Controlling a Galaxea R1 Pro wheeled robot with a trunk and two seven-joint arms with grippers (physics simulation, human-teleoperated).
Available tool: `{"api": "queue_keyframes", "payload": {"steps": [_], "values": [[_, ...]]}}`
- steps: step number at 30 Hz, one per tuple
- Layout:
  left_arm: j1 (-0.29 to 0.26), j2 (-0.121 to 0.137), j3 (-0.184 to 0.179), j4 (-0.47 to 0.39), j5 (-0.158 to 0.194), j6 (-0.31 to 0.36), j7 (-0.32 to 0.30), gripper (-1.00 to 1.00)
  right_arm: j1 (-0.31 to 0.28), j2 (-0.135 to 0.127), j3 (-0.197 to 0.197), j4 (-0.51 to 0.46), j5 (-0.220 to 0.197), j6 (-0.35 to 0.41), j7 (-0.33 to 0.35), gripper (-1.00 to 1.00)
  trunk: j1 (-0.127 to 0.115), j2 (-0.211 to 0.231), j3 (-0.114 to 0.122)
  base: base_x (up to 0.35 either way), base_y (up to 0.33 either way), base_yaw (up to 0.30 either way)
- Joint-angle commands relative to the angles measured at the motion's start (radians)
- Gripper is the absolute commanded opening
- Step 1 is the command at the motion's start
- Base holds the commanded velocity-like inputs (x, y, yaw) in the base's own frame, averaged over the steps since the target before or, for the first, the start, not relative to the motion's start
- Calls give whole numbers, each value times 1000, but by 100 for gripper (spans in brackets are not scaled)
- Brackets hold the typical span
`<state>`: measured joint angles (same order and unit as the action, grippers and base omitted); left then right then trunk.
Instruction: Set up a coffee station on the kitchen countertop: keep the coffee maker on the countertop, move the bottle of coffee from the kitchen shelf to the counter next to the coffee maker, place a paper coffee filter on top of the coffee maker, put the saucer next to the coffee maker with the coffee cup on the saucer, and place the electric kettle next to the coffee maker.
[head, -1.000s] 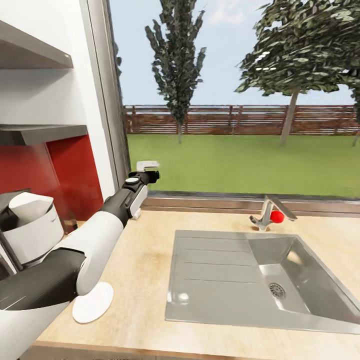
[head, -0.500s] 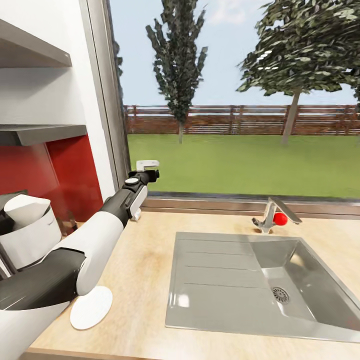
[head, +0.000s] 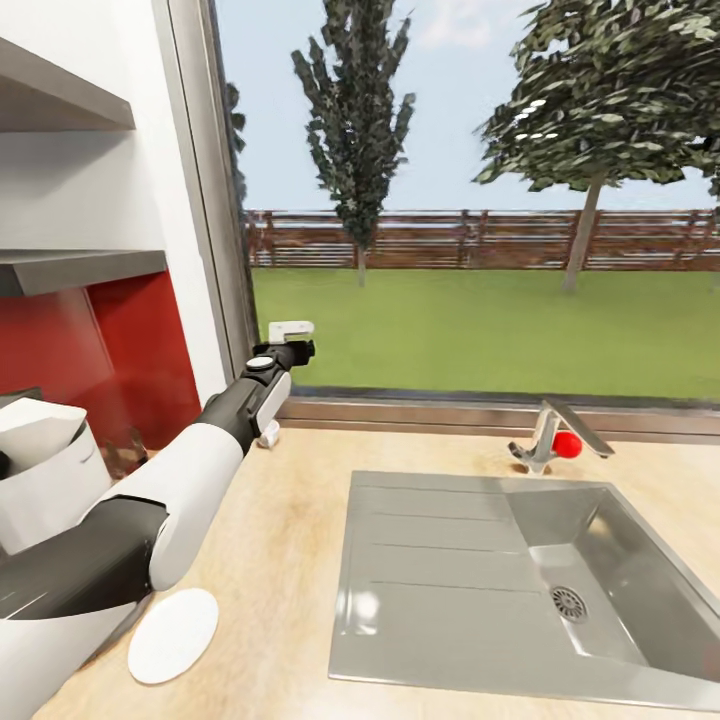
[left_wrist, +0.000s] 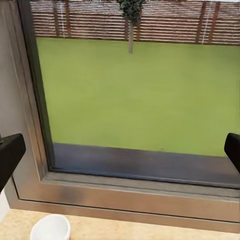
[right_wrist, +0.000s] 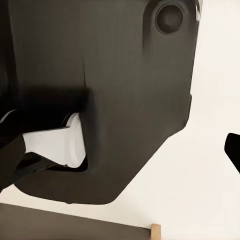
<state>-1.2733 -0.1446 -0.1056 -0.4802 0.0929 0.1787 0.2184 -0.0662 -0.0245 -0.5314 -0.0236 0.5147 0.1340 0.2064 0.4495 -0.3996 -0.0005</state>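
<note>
My left gripper (head: 297, 339) is held out toward the window, above the back of the kitchen countertop (head: 290, 540). In the left wrist view its fingers stand wide apart at the picture's two sides, so my left gripper (left_wrist: 120, 150) is open and empty. The coffee cup (left_wrist: 50, 228) sits on the counter by the window frame, below the gripper; in the head view the coffee cup (head: 268, 432) peeks out under my forearm. The saucer (head: 173, 620) lies flat near the counter's front edge. The coffee maker (head: 40, 480) is cut off at the left edge. My right gripper (right_wrist: 120, 160) is open against the robot's dark body.
An inset steel sink (head: 430, 560) takes up the right half of the counter, with a faucet (head: 548, 436) and its red knob behind it. Grey shelves (head: 70, 268) and a red backsplash (head: 140, 350) are at the left. A large window runs behind the counter.
The whole head view has shifted, so the saucer and the coffee maker slide toward the lower left of the picture. My left arm holds about the same pose, still open.
</note>
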Motion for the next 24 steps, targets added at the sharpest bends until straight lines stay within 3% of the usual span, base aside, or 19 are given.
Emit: {"api": "queue_keyframes", "payload": {"steps": [1, 14, 24], "values": [[0, 1, -8, -1, 10, 5, 9, 100, 0, 1, -9, -2, 8, 6, 5, 100, 1, -1, 0, 53, 0, 0], [0, 2, -8, -4, 10, 4, 7, 100, 0, 11, -10, -3, 7, 7, 4, 100, 1, -1, 0, 22, 0, 0], [0, 5, -8, -3, 10, 5, 7, 100, 0, 15, -10, -3, 6, 7, 4, 100, 1, -1, 0, 202, 106, 0]]}}
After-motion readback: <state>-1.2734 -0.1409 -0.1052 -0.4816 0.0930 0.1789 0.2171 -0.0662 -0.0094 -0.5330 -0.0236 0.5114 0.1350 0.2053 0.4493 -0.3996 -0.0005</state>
